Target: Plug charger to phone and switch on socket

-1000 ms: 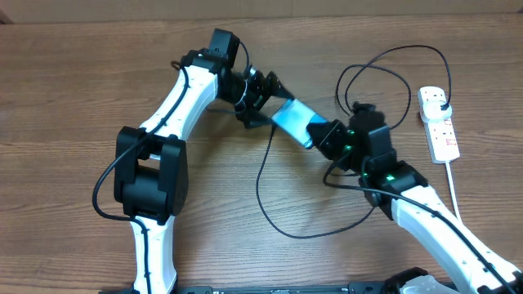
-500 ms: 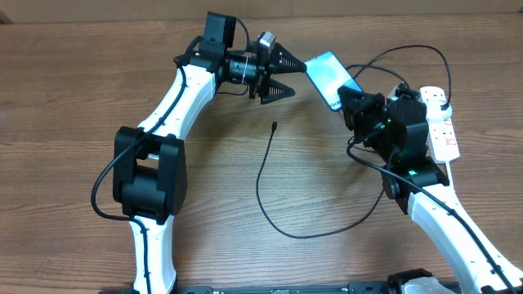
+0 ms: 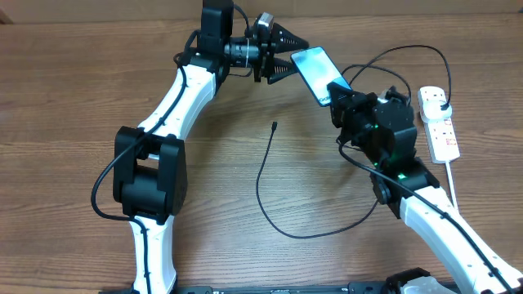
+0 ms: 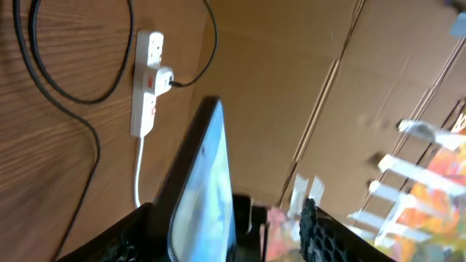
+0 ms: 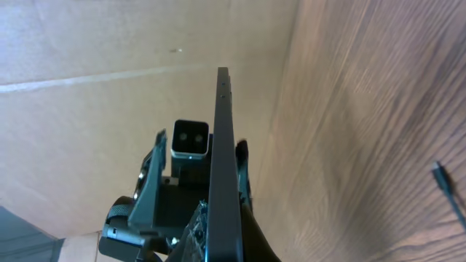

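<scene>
Overhead view with both wrist views. The left arm reaches from the near edge to the far edge of the table [image 3: 73,106], its forearm turned towards the right edge. The left hand [image 3: 296,54] is spread wide and grips nothing; in its wrist view the fingers [image 4: 320,233] stand either side of the phone [image 3: 313,69], apart from it. The right arm is bent upwards in the right half, and the right hand [image 3: 335,91] is clamped on the phone's lower end, holding it raised and tilted above the table, edge-on to its own camera. The charger [image 3: 258,188] lies in a loose curve at mid-table, its connector tip [image 3: 274,125] free on the wood. The plug [image 3: 441,104] sits in the socket [image 3: 439,131], near the right edge.
</scene>
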`<state>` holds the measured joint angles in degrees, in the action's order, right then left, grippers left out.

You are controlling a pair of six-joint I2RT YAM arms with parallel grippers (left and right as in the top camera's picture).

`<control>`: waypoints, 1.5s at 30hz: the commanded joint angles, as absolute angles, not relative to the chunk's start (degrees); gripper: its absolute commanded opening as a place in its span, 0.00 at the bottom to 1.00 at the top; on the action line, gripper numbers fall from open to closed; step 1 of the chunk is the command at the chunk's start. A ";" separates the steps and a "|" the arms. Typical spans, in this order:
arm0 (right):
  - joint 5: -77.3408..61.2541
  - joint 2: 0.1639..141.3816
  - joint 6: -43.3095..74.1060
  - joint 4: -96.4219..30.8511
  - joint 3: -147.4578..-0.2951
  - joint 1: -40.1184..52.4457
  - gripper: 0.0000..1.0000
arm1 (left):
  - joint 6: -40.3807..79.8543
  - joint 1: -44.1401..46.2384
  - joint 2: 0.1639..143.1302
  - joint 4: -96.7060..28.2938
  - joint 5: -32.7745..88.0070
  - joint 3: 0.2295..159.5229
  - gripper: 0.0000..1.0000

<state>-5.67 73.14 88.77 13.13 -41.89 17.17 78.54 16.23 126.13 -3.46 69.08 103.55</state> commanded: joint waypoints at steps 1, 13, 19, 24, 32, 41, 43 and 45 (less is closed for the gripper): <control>-1.41 71.48 90.80 15.35 -43.27 18.33 0.04 | 83.42 18.02 125.99 -2.50 65.30 104.53 0.59; -1.30 72.79 93.27 15.44 -43.27 18.96 0.04 | 84.29 19.92 125.99 -2.68 63.40 104.53 0.28; -1.32 72.88 93.27 15.38 -43.27 19.07 0.04 | 84.29 19.97 125.99 -2.70 62.83 104.53 0.19; -1.87 72.88 94.43 15.35 -43.27 19.14 0.04 | 84.29 19.97 125.99 -2.72 62.37 104.53 0.06; -3.95 72.88 96.79 16.19 -43.27 19.57 0.04 | 84.27 19.97 125.99 -2.72 60.66 104.53 0.05; -5.26 72.88 99.24 16.23 -43.27 19.57 0.04 | 84.23 20.01 125.99 -2.72 59.11 104.53 0.14; -5.21 72.88 100.53 16.25 -43.27 19.57 0.04 | 84.18 20.03 125.99 -2.74 58.57 104.53 0.13; -5.26 72.88 100.86 16.53 -43.27 19.57 0.04 | 83.99 20.14 125.99 -2.74 57.84 104.53 0.13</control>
<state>-2.83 73.56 99.48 14.98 -41.89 18.55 83.88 19.81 126.13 -2.96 61.21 103.55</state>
